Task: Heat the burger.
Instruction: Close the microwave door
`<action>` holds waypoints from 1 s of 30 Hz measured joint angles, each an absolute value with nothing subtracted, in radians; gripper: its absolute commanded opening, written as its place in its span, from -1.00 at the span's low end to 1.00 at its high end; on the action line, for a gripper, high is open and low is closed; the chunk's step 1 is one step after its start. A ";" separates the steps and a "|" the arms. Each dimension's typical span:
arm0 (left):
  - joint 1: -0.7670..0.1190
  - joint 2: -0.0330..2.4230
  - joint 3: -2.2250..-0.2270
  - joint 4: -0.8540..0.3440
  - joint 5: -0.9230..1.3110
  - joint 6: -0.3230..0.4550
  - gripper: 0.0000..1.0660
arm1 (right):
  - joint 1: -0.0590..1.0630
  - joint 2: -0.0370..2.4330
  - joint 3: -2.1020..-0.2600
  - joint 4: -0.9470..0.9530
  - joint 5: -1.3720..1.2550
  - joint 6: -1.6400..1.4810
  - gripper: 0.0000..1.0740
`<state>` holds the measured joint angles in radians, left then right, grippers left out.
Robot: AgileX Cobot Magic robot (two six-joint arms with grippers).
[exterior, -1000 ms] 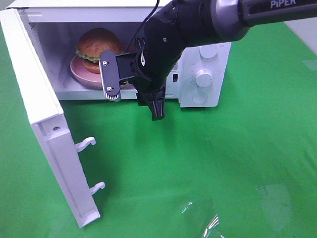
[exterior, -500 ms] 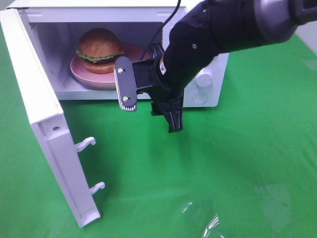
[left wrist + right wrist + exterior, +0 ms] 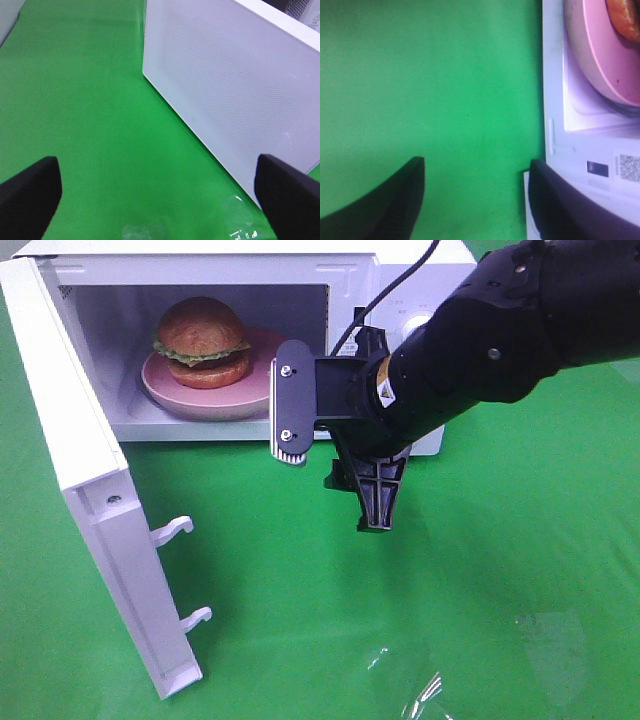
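Exterior high view, item one: the burger [image 3: 202,340] is sitting on the pink plate [image 3: 175,400] inside the cavity of the white microwave [image 3: 200,252], towards the cavity's left half. The glossy bun is facing up, with the lettuce frill and patty showing below it. The microwave door [image 3: 75,470] is standing wide open at the left, and its two latch hooks [image 3: 172,530] are pointing out over the green cloth [image 3: 480,620].

Item two: the right gripper [image 3: 332,490] is hanging in front of the microwave's right half, outside the cavity and clear of plate and burger. Its jaws are partly open and are holding nothing. The black right arm [image 3: 480,350] is covering most of the control panel.

Right wrist view: the right gripper [image 3: 475,200] is showing two dark fingers [image 3: 385,200] parted over the cloth [image 3: 430,75]. The plate [image 3: 600,60] and an edge of the burger [image 3: 625,15] are lying beyond the cavity floor [image 3: 580,112].

Left wrist view: the left gripper [image 3: 160,200] is hovering over the cloth [image 3: 75,100] with its fingers [image 3: 27,195] far apart and empty, near a white dotted panel [image 3: 235,90] of the microwave.
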<state>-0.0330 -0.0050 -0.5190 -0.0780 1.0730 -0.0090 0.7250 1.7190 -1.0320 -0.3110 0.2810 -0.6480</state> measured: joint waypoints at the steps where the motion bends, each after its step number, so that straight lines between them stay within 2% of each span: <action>1: -0.033 -0.005 -0.519 -0.078 1.073 -0.009 0.81 | 0.725 1.696 -1.005 -0.311 0.280 -0.605 0.33; 2: -0.033 -0.005 -0.519 -0.078 1.073 -0.009 0.81 | 0.725 1.696 -1.005 -0.311 0.280 -0.605 0.33; 3: -0.033 -0.005 -0.519 -0.078 1.073 -0.009 0.81 | 0.725 1.676 -0.987 -0.311 0.279 -0.553 0.43; 6: -0.033 -0.005 -0.519 -0.078 1.073 -0.009 0.81 | 0.725 1.640 -0.956 -0.311 0.279 -0.464 0.55; 23: -0.033 -0.005 -0.519 -0.078 1.073 -0.009 0.81 | 0.721 1.412 -0.798 -0.286 0.401 -0.075 0.45; 30: -0.033 -0.005 -0.519 -0.078 1.073 -0.009 0.81 | 0.629 1.308 -0.743 -0.247 0.465 0.031 0.44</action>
